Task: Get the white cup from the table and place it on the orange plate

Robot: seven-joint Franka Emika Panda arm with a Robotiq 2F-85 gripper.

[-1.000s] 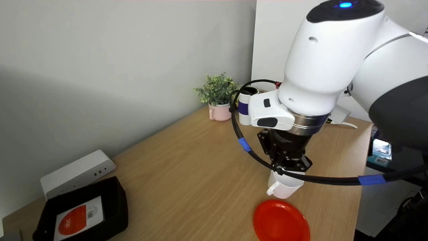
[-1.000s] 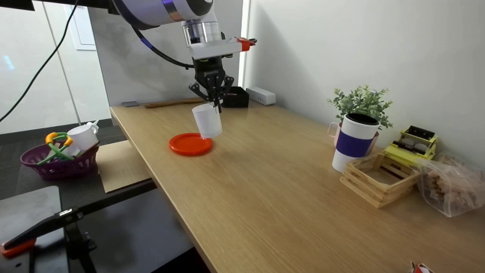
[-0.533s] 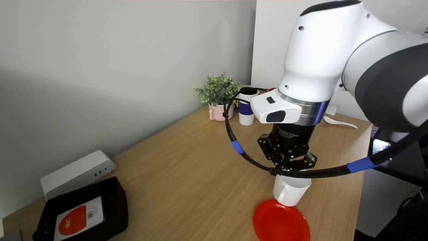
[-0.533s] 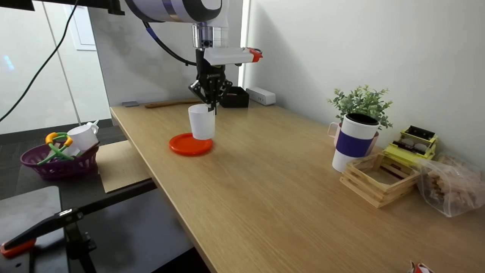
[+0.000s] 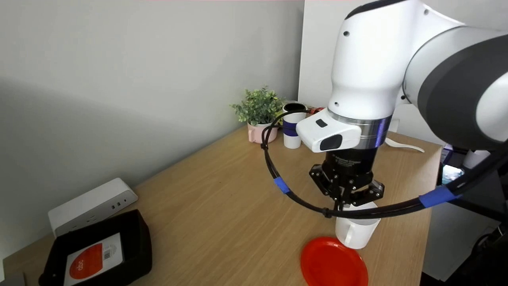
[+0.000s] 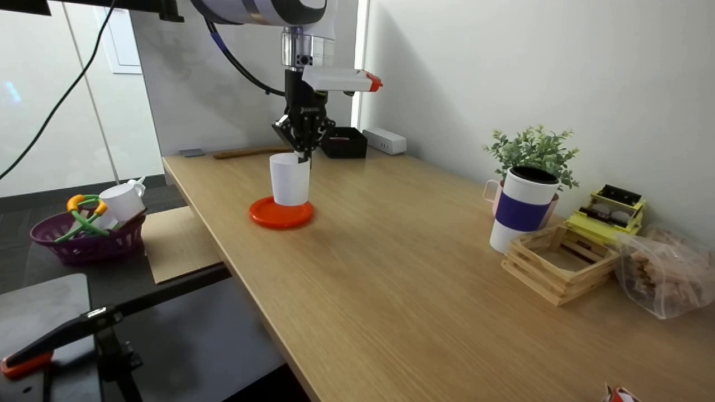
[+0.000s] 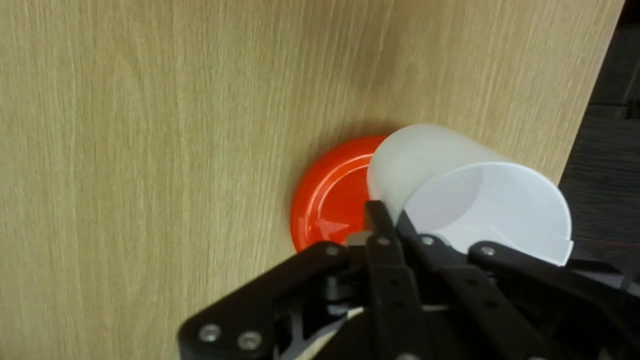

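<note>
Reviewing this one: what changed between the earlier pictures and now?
The fingers kept hold of the white cup near its rim and carried it: in an exterior view it moved leftward, becoming less tilted. Nothing was newly grasped or let go. The orange plate, blue-banded tumbler and potted plant stayed put.

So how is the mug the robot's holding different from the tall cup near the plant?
The mug is plain white; the tall cup has a dark blue band. The mug is pinched in the gripper; the tall cup stands on the table. Both are mainly white.
</note>
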